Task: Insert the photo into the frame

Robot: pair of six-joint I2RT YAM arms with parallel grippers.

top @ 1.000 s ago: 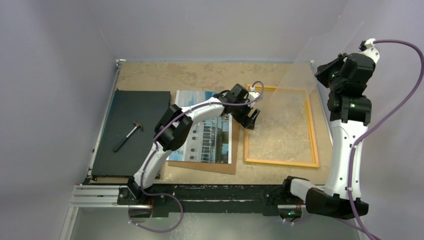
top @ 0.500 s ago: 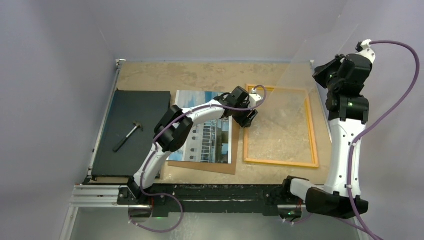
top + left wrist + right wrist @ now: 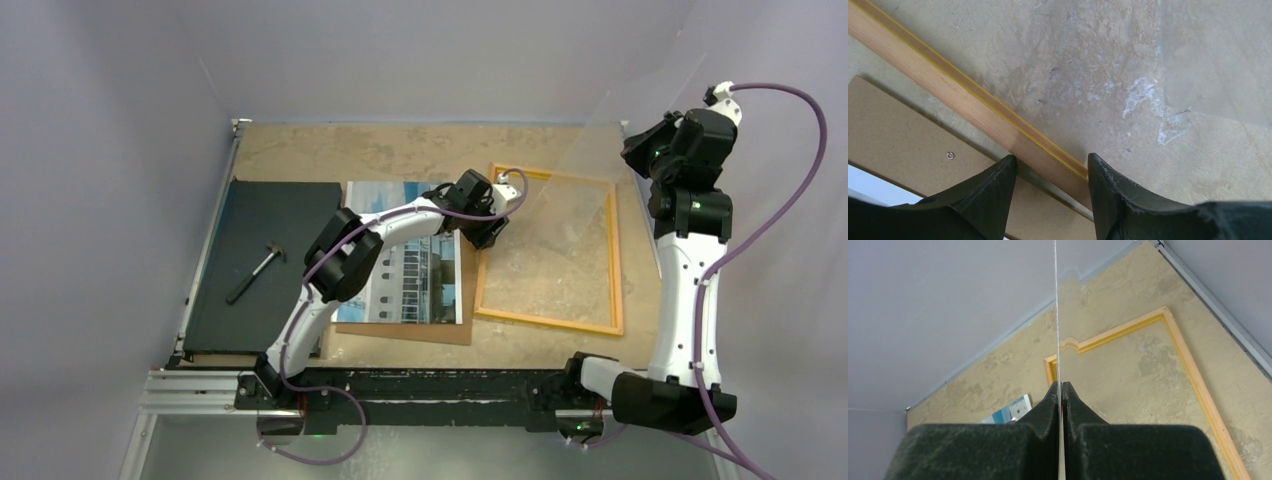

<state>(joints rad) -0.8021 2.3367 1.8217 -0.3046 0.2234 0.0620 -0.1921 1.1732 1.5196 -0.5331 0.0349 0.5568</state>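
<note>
1. My left pincer had closed in from a wide spread. It gripped the 9 o'clock rail of the frame, one finger pressed against each side of the wood.
2. With that hold, the frame had slewed on the tabletop. Its near corner had swung toward 9 o'clock, so it lay skewed, the gripped rail just beside the brown backing board.
3. The photo lay flat on that board at 9 o'clock of the frame. It was not yet inside the frame, and my left arm covered part of it.
4. My right pincer was clamped shut on the clear pane. It held the sheet up on edge above the frame's 3 o'clock side, clear of the opening, as it had a second earlier.
5. I judged this a step of preparation: the frame stood bare and was being drawn nearer the print.
6. The photo still had to be carried across into the frame. A further pull could have ridden the rail up onto the board's edge.
</note>
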